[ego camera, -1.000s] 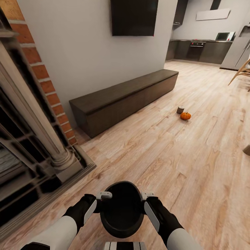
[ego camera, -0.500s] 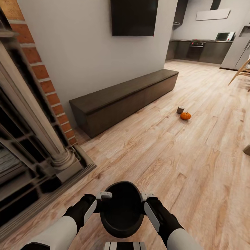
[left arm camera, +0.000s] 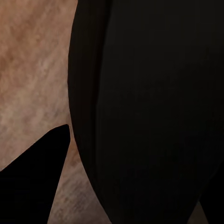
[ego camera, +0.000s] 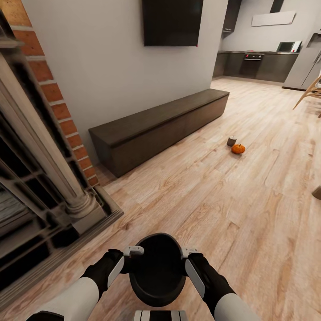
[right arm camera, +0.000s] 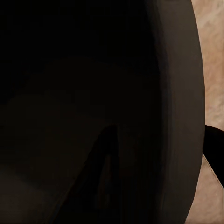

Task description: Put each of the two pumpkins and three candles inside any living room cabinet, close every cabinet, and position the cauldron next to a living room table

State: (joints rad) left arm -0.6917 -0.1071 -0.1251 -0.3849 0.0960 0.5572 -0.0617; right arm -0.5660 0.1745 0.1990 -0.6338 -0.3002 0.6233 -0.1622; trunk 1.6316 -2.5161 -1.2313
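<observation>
Head view, bottom centre: cauldron (ego camera: 157,267) clamped between left gripper (ego camera: 133,251) and right gripper (ego camera: 189,252), needing a table next.

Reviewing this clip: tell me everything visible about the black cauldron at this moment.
The matte black round-bellied cauldron sits low in the head view, directly in front of the robot, its wide mouth facing up and its dark interior looking empty. The left gripper and right gripper are at opposite sides of its rim, above the light wooden floor. Whether it is lifted or resting cannot be told. In both wrist views its smooth dark wall looms close. Its feet are hidden.
</observation>
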